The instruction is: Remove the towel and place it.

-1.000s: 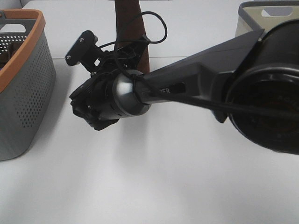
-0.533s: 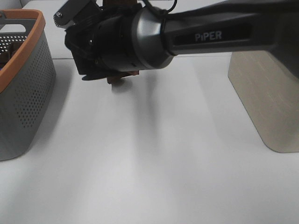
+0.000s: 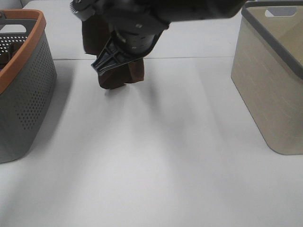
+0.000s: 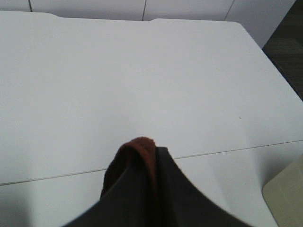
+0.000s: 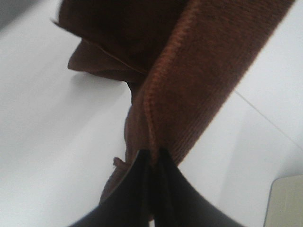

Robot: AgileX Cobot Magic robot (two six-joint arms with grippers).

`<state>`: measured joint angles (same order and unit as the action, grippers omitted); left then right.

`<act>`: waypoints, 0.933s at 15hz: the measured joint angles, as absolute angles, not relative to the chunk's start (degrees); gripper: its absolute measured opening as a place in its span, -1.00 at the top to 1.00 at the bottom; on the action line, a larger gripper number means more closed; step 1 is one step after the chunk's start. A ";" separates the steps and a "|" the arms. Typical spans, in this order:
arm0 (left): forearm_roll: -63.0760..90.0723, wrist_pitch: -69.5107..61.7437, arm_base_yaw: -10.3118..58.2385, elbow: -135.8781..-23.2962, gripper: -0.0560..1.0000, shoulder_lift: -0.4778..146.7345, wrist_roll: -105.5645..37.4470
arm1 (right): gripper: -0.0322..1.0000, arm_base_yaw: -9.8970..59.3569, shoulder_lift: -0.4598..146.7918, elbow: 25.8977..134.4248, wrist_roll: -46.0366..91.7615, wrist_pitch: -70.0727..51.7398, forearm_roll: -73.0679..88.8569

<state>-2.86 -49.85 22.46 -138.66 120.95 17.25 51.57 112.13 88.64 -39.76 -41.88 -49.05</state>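
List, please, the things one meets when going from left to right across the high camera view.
grey basket → towel → beige basket

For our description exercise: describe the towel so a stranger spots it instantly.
On the white table, look between the grey perforated basket with an orange rim and the beige basket. Beneath the black robot arm at the far middle hangs the dark brown cloth towel, the only limp fabric there.
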 joint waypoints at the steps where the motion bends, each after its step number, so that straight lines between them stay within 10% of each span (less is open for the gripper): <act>1: -2.86 -50.76 21.77 -138.66 0.83 120.95 15.30 | 0.94 48.76 110.07 88.35 -35.41 -40.68 -43.37; 14: 1.55 -50.76 21.66 -138.66 0.83 122.04 -13.01 | 0.94 20.05 103.25 93.62 -9.45 -26.99 -16.21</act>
<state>1.55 -50.76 21.66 -138.66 122.04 -13.01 20.05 103.25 93.62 -9.45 -26.99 -16.21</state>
